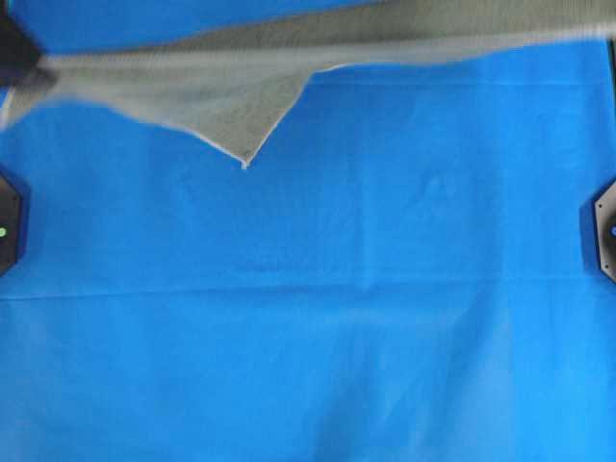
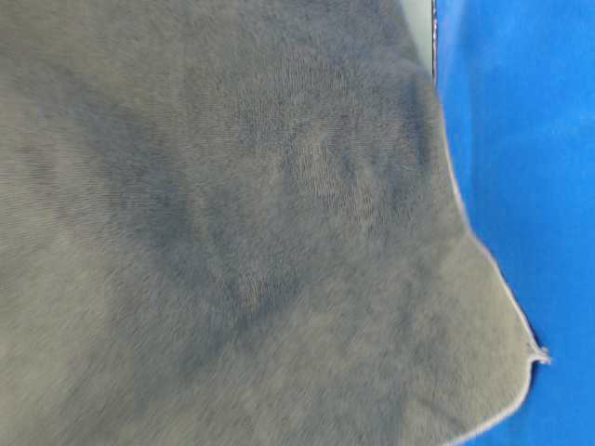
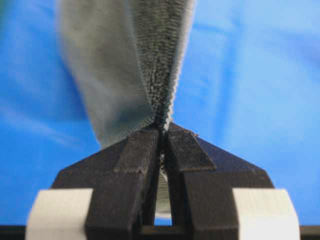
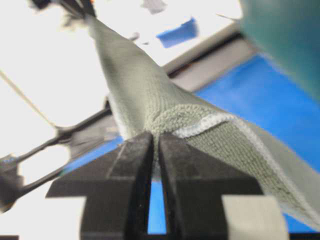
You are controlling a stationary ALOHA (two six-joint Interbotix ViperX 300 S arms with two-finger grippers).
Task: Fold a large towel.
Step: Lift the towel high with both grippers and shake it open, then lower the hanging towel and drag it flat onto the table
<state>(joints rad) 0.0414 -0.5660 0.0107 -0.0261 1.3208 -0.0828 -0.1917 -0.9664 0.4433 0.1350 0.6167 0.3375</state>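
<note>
Both the left gripper (image 3: 162, 131) and right gripper (image 4: 155, 137) have their fingers clamped on the grey-green towel (image 1: 241, 91), stretched at twelve o'clock above the blue-covered tabletop (image 1: 337, 318).

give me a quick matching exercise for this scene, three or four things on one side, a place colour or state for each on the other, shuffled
Things:
1. large grey-green fuzzy cloth towel
2. bright blue flat sheet
3. left tool
4. loose towel corner

States:
A. covers the work surface
B. hangs down in a point over the blue
C. stretched across the top of the overhead view
D. shut on cloth between black fingers

Pairs: 1-C, 2-A, 3-D, 4-B
</note>
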